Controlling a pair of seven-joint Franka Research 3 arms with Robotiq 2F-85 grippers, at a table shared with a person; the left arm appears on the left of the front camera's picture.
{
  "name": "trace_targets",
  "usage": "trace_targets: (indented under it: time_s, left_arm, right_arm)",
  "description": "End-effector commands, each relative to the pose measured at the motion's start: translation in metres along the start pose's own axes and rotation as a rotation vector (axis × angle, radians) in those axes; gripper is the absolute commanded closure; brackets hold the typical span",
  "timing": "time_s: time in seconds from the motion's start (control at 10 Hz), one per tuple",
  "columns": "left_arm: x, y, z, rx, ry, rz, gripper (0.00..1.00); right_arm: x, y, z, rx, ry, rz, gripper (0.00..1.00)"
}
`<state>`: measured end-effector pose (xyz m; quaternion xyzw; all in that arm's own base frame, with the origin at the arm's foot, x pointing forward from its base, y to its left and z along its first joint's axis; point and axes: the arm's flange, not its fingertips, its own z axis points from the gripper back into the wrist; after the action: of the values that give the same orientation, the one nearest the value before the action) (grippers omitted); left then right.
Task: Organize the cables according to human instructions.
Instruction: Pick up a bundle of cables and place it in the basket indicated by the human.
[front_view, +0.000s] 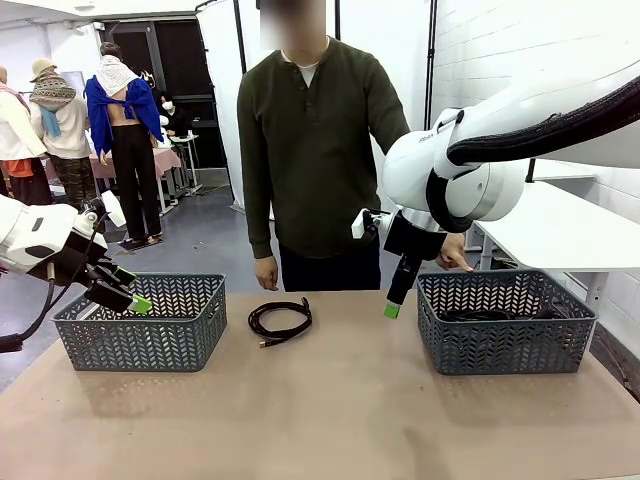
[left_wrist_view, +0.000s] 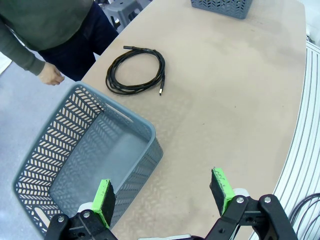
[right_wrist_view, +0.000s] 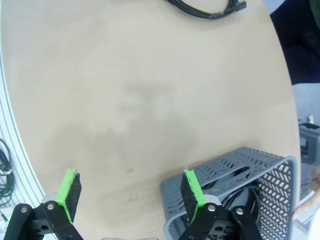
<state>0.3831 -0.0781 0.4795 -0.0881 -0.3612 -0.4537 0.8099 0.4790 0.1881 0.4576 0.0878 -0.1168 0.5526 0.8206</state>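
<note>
One coiled cable (front_view: 280, 322) lies on the tabletop (front_view: 330, 410) between two grey baskets. The left tool (left_wrist_view: 162, 196) hangs open over the left basket (left_wrist_view: 75, 155). The right tool (right_wrist_view: 131, 194) gapes empty by the right basket (right_wrist_view: 250, 185), whose inside, in the right wrist view, holds more black cord (right_wrist_view: 250, 192).

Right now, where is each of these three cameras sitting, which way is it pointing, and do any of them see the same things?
Front view: fixed between the arms, facing across the table at the person; left gripper and right gripper both show.
Left wrist view: on the left arm, looking down at the left basket, its open fingers at the bottom.
Right wrist view: on the right arm, looking down at the right basket, its open fingers at the bottom.
Shared: all three see the coiled cable.
</note>
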Motion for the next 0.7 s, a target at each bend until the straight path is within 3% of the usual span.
trace_targets:
  time_s: [0.0, 0.6]
  left_arm:
    - [-0.0021, 0.0026, -0.0020, -0.009, -0.007, -0.004, 0.00]
    - [-0.0021, 0.0026, -0.0020, -0.009, -0.007, -0.004, 0.00]
  right_arm:
    - [-0.0003, -0.0001, -0.0004, -0.003, 0.000, -0.002, 0.00]
    - [-0.0003, -0.0001, -0.0004, -0.003, 0.000, -0.002, 0.00]
